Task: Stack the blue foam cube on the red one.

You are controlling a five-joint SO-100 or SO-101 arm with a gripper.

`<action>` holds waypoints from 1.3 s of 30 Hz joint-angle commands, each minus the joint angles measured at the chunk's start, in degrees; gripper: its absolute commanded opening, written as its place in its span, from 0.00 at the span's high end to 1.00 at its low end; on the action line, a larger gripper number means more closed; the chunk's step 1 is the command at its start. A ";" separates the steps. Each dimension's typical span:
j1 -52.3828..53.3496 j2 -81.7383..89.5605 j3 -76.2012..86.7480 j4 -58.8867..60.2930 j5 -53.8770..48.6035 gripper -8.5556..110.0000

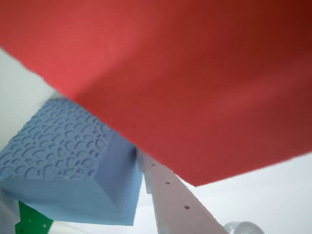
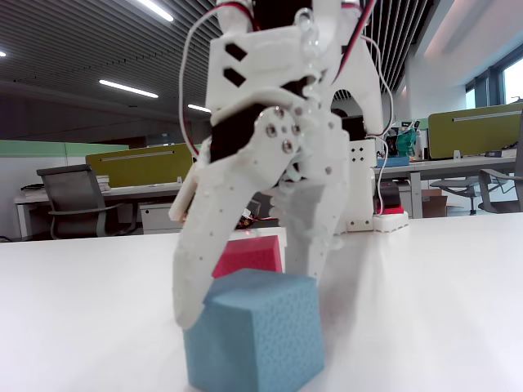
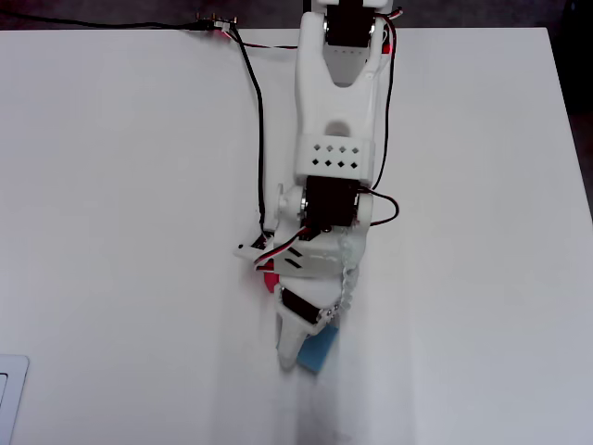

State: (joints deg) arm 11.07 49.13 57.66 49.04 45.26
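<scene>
The blue foam cube [image 2: 257, 335] rests on the white table at the front of the fixed view. The red one [image 2: 249, 255] stands just behind it, with a gap between them. My gripper [image 2: 249, 298] comes down from above and stands open, one finger against the blue cube's left face and the other at its back right corner. From overhead, the arm hides most of both: only a corner of the blue cube [image 3: 318, 352] and a sliver of the red one [image 3: 269, 278] show. The wrist view is filled by the red cube [image 1: 195, 83], with the blue cube [image 1: 68, 165] lower left beside one finger [image 1: 170, 195].
A black cable [image 3: 255, 120] runs across the table from the back edge to the arm. A white base block [image 2: 359, 188] stands behind the arm. A pale flat object [image 3: 7, 399] lies at the table's left front corner in the overhead view.
</scene>
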 commanded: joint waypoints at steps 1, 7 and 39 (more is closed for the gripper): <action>0.09 0.70 -3.16 -0.44 0.44 0.72; 0.35 1.41 -3.25 0.26 0.44 0.74; 3.78 48.25 20.65 17.67 -0.18 0.75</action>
State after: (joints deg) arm 13.54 92.29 75.15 67.68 45.26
